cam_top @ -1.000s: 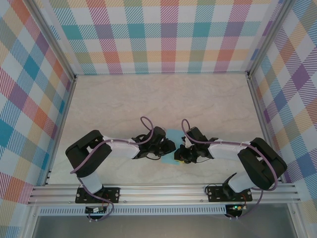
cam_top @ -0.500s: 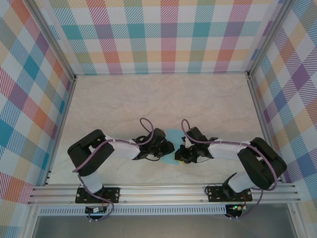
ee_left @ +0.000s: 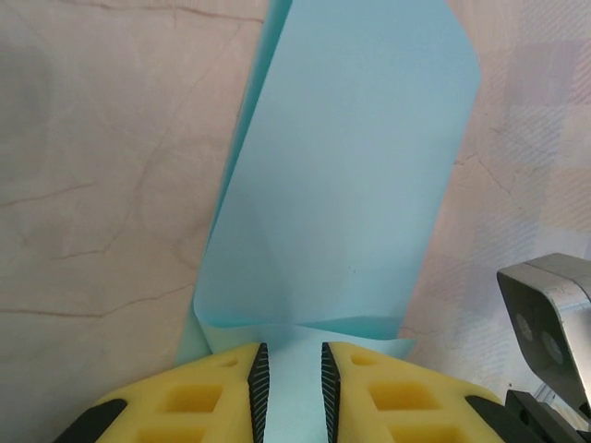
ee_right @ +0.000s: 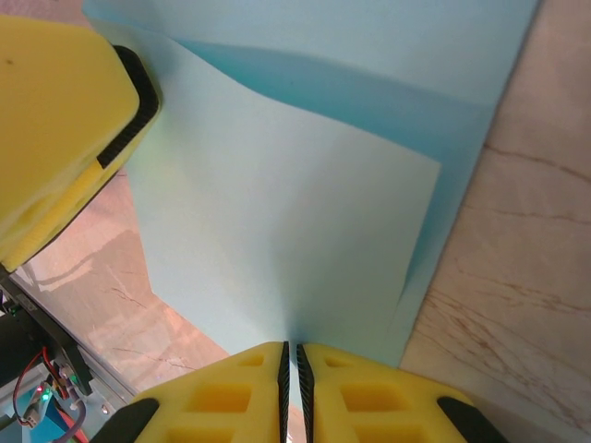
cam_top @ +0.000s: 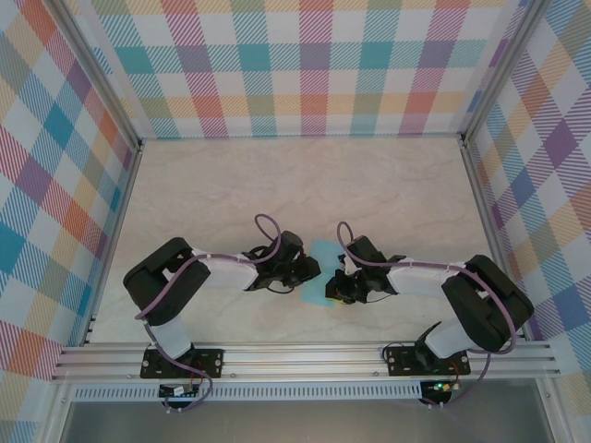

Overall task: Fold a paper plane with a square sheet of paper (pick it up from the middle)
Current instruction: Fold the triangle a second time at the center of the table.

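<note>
Left gripper (ee_left: 291, 358) has eased back leftward, baring more of the thin light-blue square sheet of paper (cam_top: 322, 269).
Its jaws stand slightly parted around the sheet's edge; my right gripper (ee_right: 292, 355) pinches the other side, near-centre on the table (cam_top: 231, 185). If that loose hold slips, I judge the fold springs open or skews.

Robot lab — plaid-walled aluminium-framed cell (cam_top: 314, 65)
</note>
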{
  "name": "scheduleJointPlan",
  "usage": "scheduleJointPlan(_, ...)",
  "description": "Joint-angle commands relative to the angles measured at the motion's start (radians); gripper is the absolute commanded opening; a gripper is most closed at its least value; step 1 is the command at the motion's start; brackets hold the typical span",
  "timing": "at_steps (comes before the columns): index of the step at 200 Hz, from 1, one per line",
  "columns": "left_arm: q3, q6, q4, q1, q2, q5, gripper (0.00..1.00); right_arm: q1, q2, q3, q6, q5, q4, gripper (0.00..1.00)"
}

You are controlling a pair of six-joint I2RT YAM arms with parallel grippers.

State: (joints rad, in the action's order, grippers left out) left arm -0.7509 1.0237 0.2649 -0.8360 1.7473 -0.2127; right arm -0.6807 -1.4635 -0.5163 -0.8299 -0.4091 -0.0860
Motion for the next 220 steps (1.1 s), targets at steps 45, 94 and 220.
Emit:
scheduleJointPlan(45,-0.04,-0.049,-0.081,0.073,0.052,0.068,0.27,-0.006,-0.041,0.023,0.017,0.04,-0.121,0.15)
scheduleJointPlan(94,-0.046,-0.068,-0.084,0.108,0.058,0.056,0.27,-0.006,-0.044,0.026,0.017,0.042,-0.119,0.15)
scheduleJointPlan(220,-0.042,-0.121,-0.146,0.133,-0.122,-0.096,0.27,-0.006,-0.041,-0.021,0.015,0.047,-0.128,0.15)
